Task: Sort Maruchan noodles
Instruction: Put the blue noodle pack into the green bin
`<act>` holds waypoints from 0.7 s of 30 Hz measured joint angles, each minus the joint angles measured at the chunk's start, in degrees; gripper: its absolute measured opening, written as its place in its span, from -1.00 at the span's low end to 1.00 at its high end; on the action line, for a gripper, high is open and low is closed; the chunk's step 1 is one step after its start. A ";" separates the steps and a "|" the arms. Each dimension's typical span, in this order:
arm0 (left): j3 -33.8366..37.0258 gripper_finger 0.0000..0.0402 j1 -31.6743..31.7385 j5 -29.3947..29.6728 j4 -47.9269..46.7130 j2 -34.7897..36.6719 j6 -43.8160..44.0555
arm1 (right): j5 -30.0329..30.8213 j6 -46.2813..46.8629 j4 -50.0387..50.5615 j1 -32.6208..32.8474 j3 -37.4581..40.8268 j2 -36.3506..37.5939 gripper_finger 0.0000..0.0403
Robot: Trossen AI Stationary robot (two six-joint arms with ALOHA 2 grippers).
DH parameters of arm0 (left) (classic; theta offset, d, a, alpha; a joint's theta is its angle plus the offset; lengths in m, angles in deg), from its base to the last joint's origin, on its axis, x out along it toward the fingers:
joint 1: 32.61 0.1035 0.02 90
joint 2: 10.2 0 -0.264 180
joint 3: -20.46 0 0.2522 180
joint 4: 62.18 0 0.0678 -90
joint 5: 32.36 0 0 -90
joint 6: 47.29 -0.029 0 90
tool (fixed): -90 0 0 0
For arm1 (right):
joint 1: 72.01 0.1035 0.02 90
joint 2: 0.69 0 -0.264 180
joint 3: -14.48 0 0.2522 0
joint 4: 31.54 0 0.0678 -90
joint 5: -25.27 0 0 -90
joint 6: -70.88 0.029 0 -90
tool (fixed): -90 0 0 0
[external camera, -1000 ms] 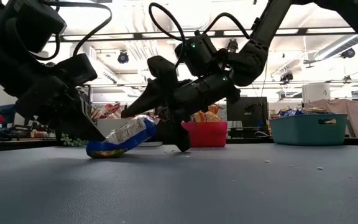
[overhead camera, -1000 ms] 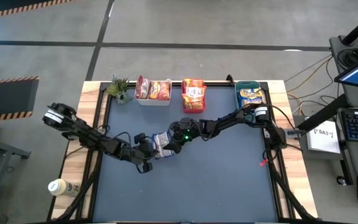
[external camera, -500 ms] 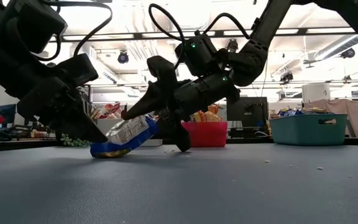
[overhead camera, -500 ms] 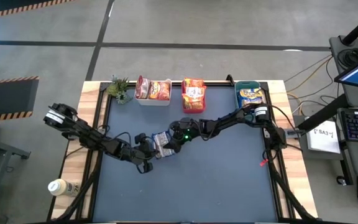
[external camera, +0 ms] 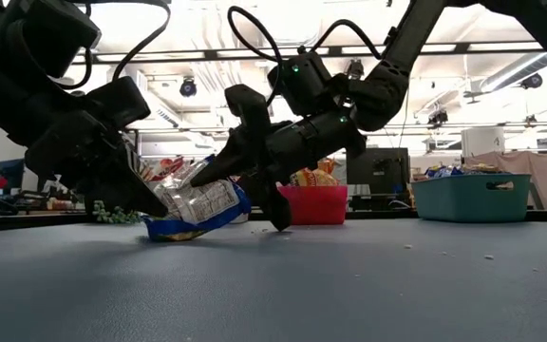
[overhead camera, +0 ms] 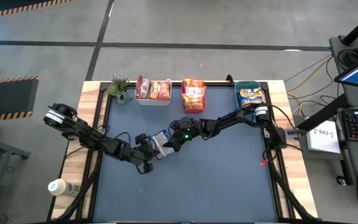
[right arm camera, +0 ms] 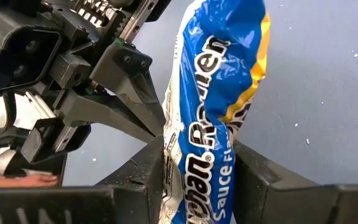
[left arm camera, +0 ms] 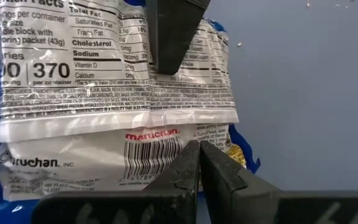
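Observation:
One blue-yellow Maruchan noodle packet [overhead camera: 159, 144] stands tipped up at the middle of the table. Its lower edge [external camera: 174, 233] is on the table and its white printed back [left arm camera: 110, 93] faces my left gripper. My left gripper [left arm camera: 199, 152] is shut, with its tips at that back face. My right gripper [right arm camera: 197, 177] comes in from the right and is shut on the packet. More noodle packets fill the white bin [overhead camera: 153, 91], the pink bin [overhead camera: 193, 95] and the teal bin [overhead camera: 251, 95] along the far edge. My left gripper rests its shut fingertips [left arm camera: 191, 163] against the packet's white back, beside the barcode [left arm camera: 148, 168]. It slants down from the table's left side. It grips nothing. My right gripper pinches the packet between its two fingers, one on the blue front [right arm camera: 219, 168] and one [left arm camera: 169, 37] on the white back. The fingers come nearly level from the table's right. The packet stands steeply tilted, its lower edge on the table.
A small green plant [overhead camera: 119, 89] stands at the far left corner, next to the white bin. A pale bottle [overhead camera: 61, 186] stands on the wooden border at the near left. The near half of the dark table top [overhead camera: 197, 186] has nothing on it.
My right gripper's fingers have closed in on the packet. The packet has tipped up steeper, from a low slant to nearly on edge. Its upper end has risen and its white back has turned toward the near side. Its lower edge has stayed on the table.

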 joint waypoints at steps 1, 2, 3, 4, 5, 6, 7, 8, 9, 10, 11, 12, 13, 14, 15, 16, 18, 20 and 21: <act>0.00 -1.00 -0.11 0.10 0.10 0.00 -0.24 | 0.02 -0.34 0.04 -0.06 0.01 0.12 -0.38; 0.00 -1.00 -0.29 0.29 0.15 0.00 -0.56 | -0.03 -0.50 0.21 -0.10 0.02 0.32 -0.39; -0.03 -1.00 -0.49 0.51 0.18 0.00 -0.80 | 0.00 -0.87 0.33 -0.14 0.05 0.47 -0.39; -0.10 -1.00 -0.74 0.79 0.17 0.00 -1.07 | 0.01 -1.07 0.43 -0.14 0.05 0.62 -0.39; -0.16 -1.00 -1.02 1.07 0.15 0.01 -1.26 | -0.01 -1.28 0.55 -0.16 0.05 0.70 -0.39; -0.17 -1.00 -1.30 1.28 0.16 0.08 -1.52 | -0.05 -1.41 0.98 -0.16 0.05 0.87 -0.39; -0.17 -1.00 -1.53 1.44 0.24 0.19 -1.68 | -0.10 -1.63 1.53 -0.20 0.05 1.04 -0.40; -0.17 -1.00 -1.89 1.67 0.43 0.36 -2.05 | -0.24 -1.94 1.90 -0.25 0.05 1.15 -0.40; -0.17 -1.00 -2.27 2.33 0.70 0.57 -2.50 | -0.35 -2.06 2.22 -0.31 0.05 1.19 -0.40; -0.17 -1.00 -2.58 3.07 1.17 0.81 -3.09 | -0.39 -2.12 2.43 -0.38 0.05 1.22 -0.40; -0.17 -1.00 -2.97 3.51 1.77 1.17 -3.84 | -0.47 -2.12 2.57 -0.38 0.05 1.25 -0.40; -0.20 -1.00 -3.30 3.99 2.48 1.51 -4.77 | -0.51 -2.12 2.57 -0.38 0.05 1.25 -0.40; -0.20 -1.00 -3.63 4.07 3.13 1.97 -5.85 | -0.51 -2.12 2.59 -0.38 0.05 1.25 -0.40; -0.20 -1.00 -4.00 4.14 3.66 2.60 -6.90 | -0.50 -2.12 2.61 -0.38 0.05 1.25 -0.40; -0.20 -1.00 -4.40 4.50 4.27 3.32 -7.91 | -0.49 -2.13 2.63 -0.38 0.05 1.25 -0.40; -0.22 -1.00 -4.81 5.08 4.65 4.08 -8.78 | -0.47 -2.24 2.67 -0.38 0.05 1.29 -0.40; -0.24 -1.00 -5.71 6.48 4.72 5.57 -10.30 | -0.33 -2.61 2.88 -0.38 0.05 1.48 -0.40; -0.24 -1.00 -6.67 7.82 4.70 6.93 -11.59 | -0.12 -3.13 3.31 -0.38 0.05 1.81 -0.40; -0.24 -1.00 -7.18 8.47 4.77 7.64 -12.15 | -0.10 -3.58 3.92 -0.38 0.05 2.17 -0.40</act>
